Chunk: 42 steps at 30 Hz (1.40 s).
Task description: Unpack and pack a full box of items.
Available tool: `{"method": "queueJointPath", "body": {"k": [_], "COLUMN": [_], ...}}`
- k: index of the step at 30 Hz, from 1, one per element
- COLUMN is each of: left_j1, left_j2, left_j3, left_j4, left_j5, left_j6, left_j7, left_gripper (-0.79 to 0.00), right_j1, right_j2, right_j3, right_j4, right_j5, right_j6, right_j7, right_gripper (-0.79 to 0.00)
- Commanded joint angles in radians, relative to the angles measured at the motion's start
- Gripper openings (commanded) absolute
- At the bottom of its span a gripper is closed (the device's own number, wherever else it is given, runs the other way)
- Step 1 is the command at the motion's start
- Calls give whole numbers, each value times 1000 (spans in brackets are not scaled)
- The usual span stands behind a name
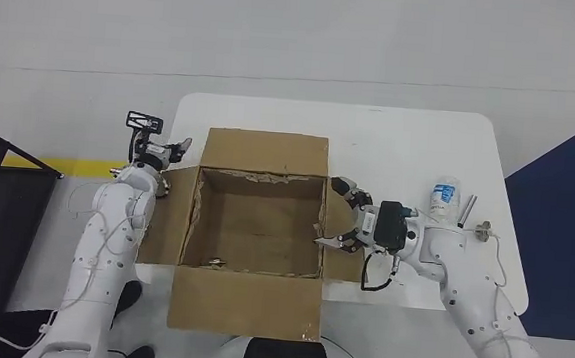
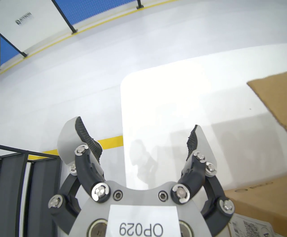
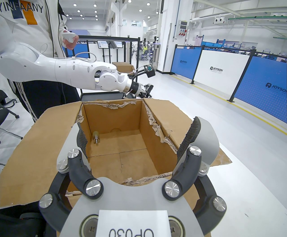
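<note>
Beside the box [image 1: 267, 153], left tool [image 2: 137, 123] and right tool [image 3: 138, 125] gape; metal part [image 3: 96, 136] inside.

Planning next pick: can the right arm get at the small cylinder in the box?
Probably yes. The right tool is open at the box rim, the flaps are folded out, and nothing covers the small cylinder on the box floor. Depth is the doubt.

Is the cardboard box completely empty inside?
No, one small metal cylinder lies on the floor of the cardboard box, close to one wall.
</note>
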Motion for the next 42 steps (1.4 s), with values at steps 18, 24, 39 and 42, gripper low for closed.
{"method": "queueJointPath", "body": {"k": [18, 24, 39, 42], "left_j1": [229, 229, 229, 229], "left_j2": [25, 25, 25, 25], "left_j3": [-105, -105, -105, -105], "left_j4": [-469, -469, -469, -469], "left_j5": [-219, -219, -219, -219], "left_j6": [-215, -215, -215, -215], "left_j7": [-277, -277, -277, -277], "left_gripper": [0, 0, 0, 0], "right_j1": [0, 0, 0, 0], "right_j2": [0, 0, 0, 0], "right_j3": [0, 0, 0, 0], "right_j4": [0, 0, 0, 0], "right_j5": [0, 0, 0, 0], "right_j6": [0, 0, 0, 0], "right_j7": [-1, -1, -1, -1], "right_gripper": [0, 0, 0, 0]}}
